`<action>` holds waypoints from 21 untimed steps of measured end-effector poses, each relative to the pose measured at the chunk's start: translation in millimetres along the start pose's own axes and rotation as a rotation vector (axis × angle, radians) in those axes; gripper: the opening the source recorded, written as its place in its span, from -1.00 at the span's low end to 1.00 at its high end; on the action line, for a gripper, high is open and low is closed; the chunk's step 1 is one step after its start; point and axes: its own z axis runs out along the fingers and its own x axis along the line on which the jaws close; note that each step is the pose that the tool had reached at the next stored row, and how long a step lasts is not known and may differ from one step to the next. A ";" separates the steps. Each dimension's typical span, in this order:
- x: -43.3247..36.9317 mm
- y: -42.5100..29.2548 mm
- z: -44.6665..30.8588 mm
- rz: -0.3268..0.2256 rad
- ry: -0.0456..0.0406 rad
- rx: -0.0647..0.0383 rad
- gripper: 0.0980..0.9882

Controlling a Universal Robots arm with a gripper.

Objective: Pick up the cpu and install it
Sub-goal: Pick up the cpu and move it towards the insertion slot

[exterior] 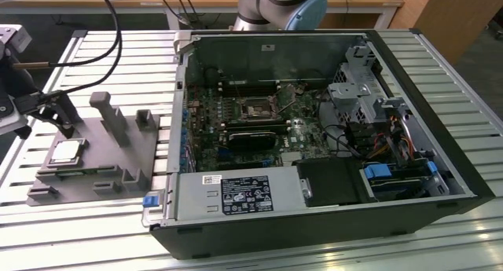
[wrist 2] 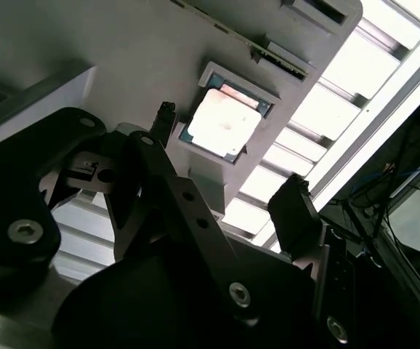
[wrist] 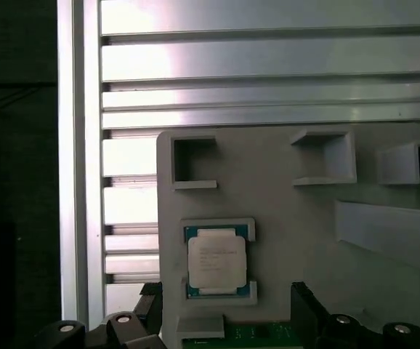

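Right now, one cpu [wrist: 216, 262] lies flat in square recess of one grey tray [wrist: 304, 203] on slatted table [wrist: 268, 58]. One gripper [wrist: 224, 299] hangs over it, two fingers [wrist 2: 293, 211] spread apart, gripping nothing. One open computer case [exterior: 314, 224] beside tray; one dark socket [exterior: 258, 109] on board inside.

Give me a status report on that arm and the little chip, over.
End effector open, poised above the cpu. That cpu sits in the grey tray recess, not yet grasped. Nothing between it and the end effector.
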 end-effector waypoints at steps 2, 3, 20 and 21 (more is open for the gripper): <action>0.0 -0.2 3.6 0.000 0.0001 0.000 0.56; 0.0 -0.2 5.3 0.000 0.0002 0.000 0.56; -2.7 -1.5 36.3 0.000 0.0042 0.001 0.56; -2.7 -1.5 38.1 -0.001 0.0043 0.001 0.56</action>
